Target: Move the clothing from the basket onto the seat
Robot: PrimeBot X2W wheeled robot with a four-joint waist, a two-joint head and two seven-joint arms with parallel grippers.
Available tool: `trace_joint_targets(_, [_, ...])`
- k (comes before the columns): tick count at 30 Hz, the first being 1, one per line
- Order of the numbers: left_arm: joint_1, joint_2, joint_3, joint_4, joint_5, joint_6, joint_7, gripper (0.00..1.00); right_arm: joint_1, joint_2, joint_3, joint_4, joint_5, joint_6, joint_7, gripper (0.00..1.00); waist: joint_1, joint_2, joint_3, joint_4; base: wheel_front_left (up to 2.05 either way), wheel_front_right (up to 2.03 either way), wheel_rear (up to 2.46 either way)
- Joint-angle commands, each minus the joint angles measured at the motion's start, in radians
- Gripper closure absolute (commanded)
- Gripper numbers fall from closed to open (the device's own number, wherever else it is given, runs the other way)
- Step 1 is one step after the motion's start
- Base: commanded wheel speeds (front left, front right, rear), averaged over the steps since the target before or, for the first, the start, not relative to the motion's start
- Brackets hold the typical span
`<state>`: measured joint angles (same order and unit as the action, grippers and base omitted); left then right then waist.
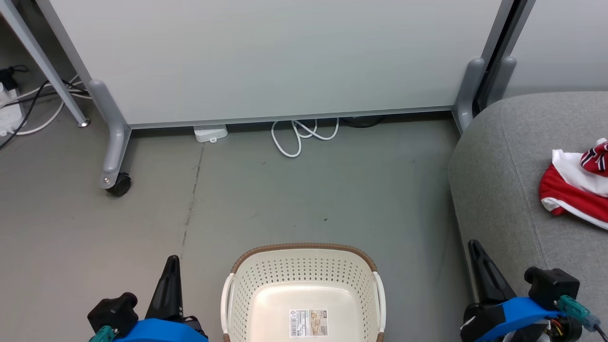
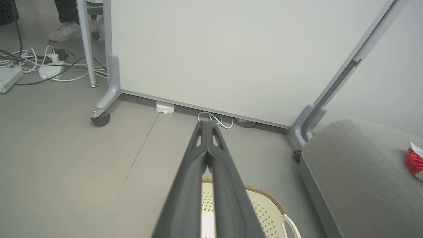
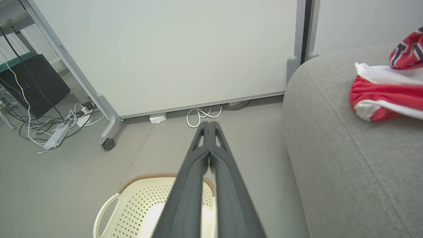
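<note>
Your left hand [image 1: 172, 260] sits low and left of the basket [image 1: 304, 247], fingers pressed flat together; the left wrist view shows the tips meeting, gripping no item. Your right hand [image 1: 473, 244] is low and right, near the front of the seat [image 1: 498, 199], and is closed the same way. The basket stands on the floor [image 1: 332, 190] between the two hands, its bottom showing with a label [image 1: 308, 323]. The clothing [image 1: 572, 192] lies on the seat at the head view's right edge, a red and white heap with a striped red piece on top. Behind stands a pale panel [image 1: 285, 57], with a white cable [image 1: 299, 135] looped at its foot.
</note>
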<state>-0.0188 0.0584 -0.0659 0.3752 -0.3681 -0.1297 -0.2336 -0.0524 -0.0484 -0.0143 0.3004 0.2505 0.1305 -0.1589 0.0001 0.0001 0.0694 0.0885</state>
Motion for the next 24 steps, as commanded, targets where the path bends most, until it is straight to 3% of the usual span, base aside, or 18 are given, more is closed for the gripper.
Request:
trace_joint_targets(1, [-0.022,0.006,0.011,-0.021,-0.047,0.000,0.010,1.00,-0.013,-0.001,-0.006,-0.018,0.052,0.000,0.008,1.00,0.0000,-0.0001,-0.001,-0.001,0.00,0.00,0.00])
trace_joint_targets(24, [-0.045,0.008,0.052,-0.054,-0.395,0.000,0.100,1.00,-0.026,-0.002,-0.032,-0.033,0.426,0.000,0.081,1.00,0.0000,-0.0001,-0.013,-0.018,0.00,0.00,0.00])
